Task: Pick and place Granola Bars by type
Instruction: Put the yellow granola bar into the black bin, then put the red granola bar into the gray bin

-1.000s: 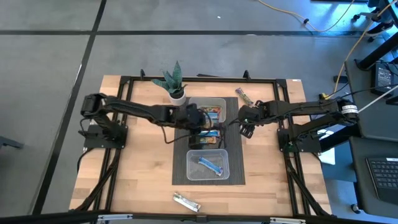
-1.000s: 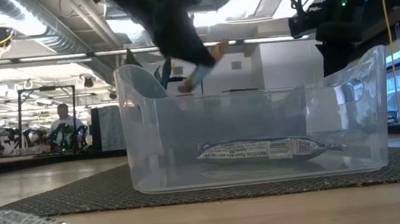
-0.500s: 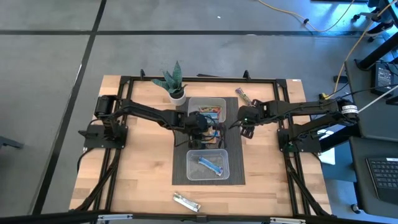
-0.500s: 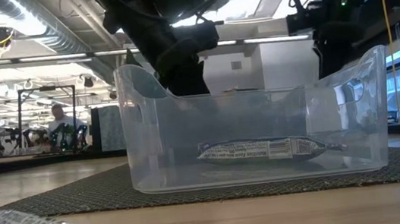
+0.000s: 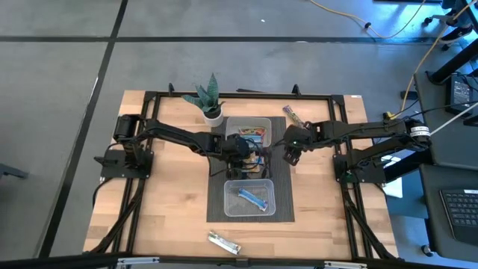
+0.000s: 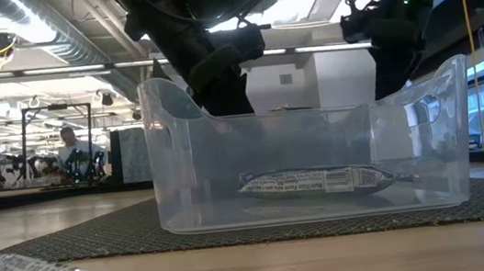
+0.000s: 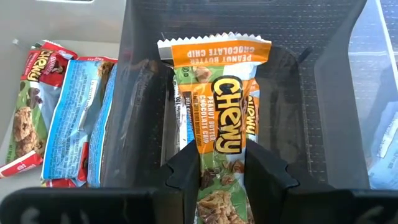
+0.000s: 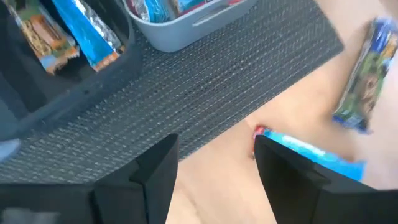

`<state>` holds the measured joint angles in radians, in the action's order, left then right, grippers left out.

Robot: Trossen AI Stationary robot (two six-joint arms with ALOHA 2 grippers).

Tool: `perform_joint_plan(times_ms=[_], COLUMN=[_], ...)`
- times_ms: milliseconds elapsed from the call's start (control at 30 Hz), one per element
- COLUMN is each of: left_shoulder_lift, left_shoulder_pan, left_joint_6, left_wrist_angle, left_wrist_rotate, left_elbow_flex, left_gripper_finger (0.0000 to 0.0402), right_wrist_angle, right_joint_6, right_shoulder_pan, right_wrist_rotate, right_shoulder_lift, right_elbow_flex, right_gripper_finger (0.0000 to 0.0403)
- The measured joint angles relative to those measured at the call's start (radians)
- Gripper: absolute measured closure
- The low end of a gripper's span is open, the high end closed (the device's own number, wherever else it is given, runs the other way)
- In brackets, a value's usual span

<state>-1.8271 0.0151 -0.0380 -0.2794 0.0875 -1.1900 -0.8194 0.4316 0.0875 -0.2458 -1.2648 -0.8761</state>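
My left gripper (image 5: 244, 152) (image 7: 224, 173) reaches down into the dark middle bin (image 5: 261, 173) and is shut on a yellowish-gold granola bar (image 7: 219, 112). Another bar lies under it in that bin. Blue and brown-red bars (image 7: 65, 118) lie in the far clear bin (image 5: 250, 124). One blue bar (image 5: 252, 198) (image 6: 322, 182) lies flat in the near clear bin. My right gripper (image 5: 290, 155) (image 8: 217, 163) hovers open at the mat's right edge, with a blue bar (image 8: 311, 155) on the wood just beyond its fingers. A silver-white bar (image 5: 223, 241) lies near the table's near edge. My left gripper pinches the yellowish-gold bar between its two fingers (image 7: 268, 177) around the bar's middle. The fingers point down into the bin and run along the bar's length. One end of the bar reaches toward the bin's right wall; whether it rests on the bar beneath, I cannot tell.
A small potted plant (image 5: 210, 99) stands by the far clear bin. One more bar (image 5: 293, 114) (image 8: 364, 74) lies on the wood toward the far right. A dark mat (image 5: 216, 202) underlies the three bins. Bare wood lies left and right of the mat.
My left gripper has come down from above the bins into the dark middle bin, moving slightly toward the near edge and carrying the yellowish-gold bar with it. My right gripper has shifted a little toward the mat.
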Motion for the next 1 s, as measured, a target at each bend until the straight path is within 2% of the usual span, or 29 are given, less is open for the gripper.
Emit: perform_joint_plan(times_ms=[267, 700, 1000], left_shoulder_lift=[0.000, 0.005, 0.149], left_shoulder_pan=[0.000, -0.022, -0.023], left_joint_6=[0.015, 0.087, 0.077], left_wrist_angle=[0.022, 0.023, -0.104], left_wrist_rotate=[0.001, 0.013, 0.044], left_elbow_flex=[0.000, 0.000, 0.001], left_gripper_finger=[0.0280, 0.0210, 0.0209], right_wrist_angle=[-0.003, 0.004, -0.029], right_joint_6=[0.178, 0.168, 0.219], right_shoulder_pan=[0.000, 0.000, 0.027], right_wrist_rotate=[0.012, 0.012, 0.011], right_shoulder_lift=[0.000, 0.000, 0.000], right_elbow_flex=[0.000, 0.000, 0.000], right_gripper_finger=[0.0189, 0.0189, 0.0189])
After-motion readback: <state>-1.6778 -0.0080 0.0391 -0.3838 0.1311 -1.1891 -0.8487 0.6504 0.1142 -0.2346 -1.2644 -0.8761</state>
